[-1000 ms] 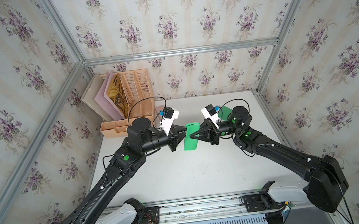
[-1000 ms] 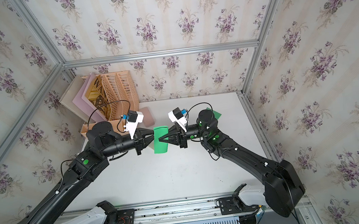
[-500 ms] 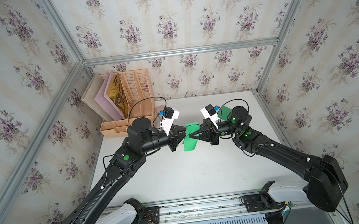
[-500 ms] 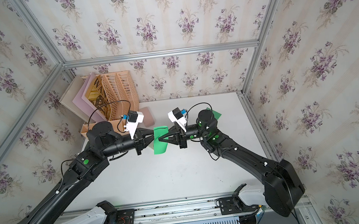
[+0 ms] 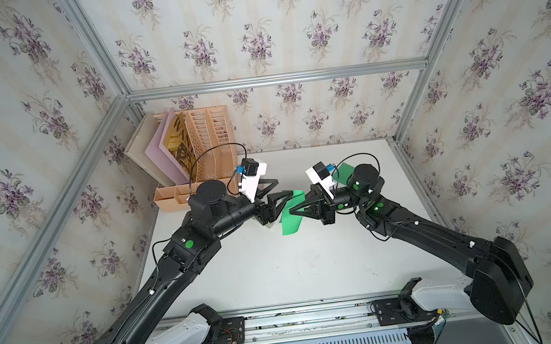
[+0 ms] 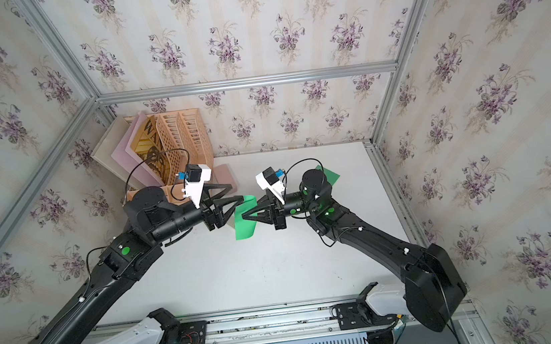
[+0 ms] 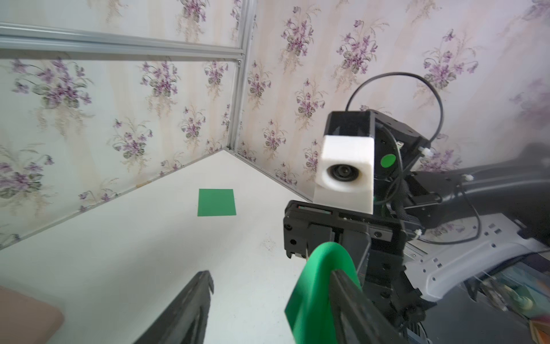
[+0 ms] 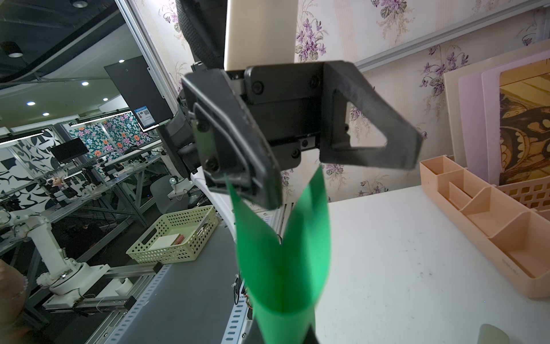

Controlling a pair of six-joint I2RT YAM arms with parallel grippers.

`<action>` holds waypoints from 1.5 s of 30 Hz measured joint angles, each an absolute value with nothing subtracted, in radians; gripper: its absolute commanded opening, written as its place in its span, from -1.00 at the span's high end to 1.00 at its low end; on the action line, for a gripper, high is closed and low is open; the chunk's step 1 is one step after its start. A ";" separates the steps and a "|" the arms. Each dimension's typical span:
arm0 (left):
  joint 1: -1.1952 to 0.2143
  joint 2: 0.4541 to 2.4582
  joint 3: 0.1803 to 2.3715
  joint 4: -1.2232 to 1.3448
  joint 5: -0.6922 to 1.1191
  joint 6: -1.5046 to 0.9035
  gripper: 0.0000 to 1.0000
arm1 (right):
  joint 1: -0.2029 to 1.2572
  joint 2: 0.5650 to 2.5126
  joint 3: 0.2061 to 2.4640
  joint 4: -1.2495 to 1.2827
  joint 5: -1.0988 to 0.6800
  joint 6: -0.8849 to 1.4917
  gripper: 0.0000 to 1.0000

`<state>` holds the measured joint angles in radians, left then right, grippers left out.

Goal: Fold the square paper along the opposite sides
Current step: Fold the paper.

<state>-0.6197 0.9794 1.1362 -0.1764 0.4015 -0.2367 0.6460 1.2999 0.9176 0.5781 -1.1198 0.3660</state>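
The left gripper (image 5: 284, 186) has its jaws spread wide and grips nothing. From the right wrist view, its two black fingers (image 8: 247, 166) stand to either side of the paper's loose ends. Facing it almost tip to tip, the right gripper (image 5: 291, 209) is pinched fully closed on the green square paper (image 5: 289, 221). It holds the sheet in the air above the middle of the white table (image 5: 277, 267), between the two arms.

The paper is bent over on itself but not flat. Its two layers meet at the right gripper's pinch, then spread into two pointed flaps that reach toward the left gripper. One flap lies against or just beside a left finger (whether they touch cannot be told).

A second green square (image 7: 216, 202) lies flat on the table behind the right arm, well apart from the work. A peach desk organiser (image 5: 208, 145) stands in the back left corner.

The step in hand looks like the fold itself: opposite sides have been brought toward each other, but no crease is pressed yet. The next move probably calls for lining up the two loose edges. After that, either the left gripper closes over both layers together, or the sheet goes down onto the table so the bend can be flattened. With only one pinch holding it (and thin paper that springs open), the sheet could swing or slip out of line.
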 measured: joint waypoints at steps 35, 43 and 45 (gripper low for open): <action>-0.619 0.957 1.062 -0.163 0.588 -0.212 -0.24 | 0.667 1.317 0.972 0.542 -1.197 0.344 0.92; -0.619 0.957 1.066 -0.140 0.598 -0.220 0.10 | 0.668 1.318 0.972 0.534 -1.209 0.332 0.92; -0.619 0.955 1.066 -0.139 0.599 -0.220 0.19 | 0.668 1.320 0.972 0.534 -1.209 0.331 0.92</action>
<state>-0.6186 0.9550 1.0657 -0.1390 0.5987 -0.2199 0.6682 1.3201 0.9718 0.5339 -1.2087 0.3309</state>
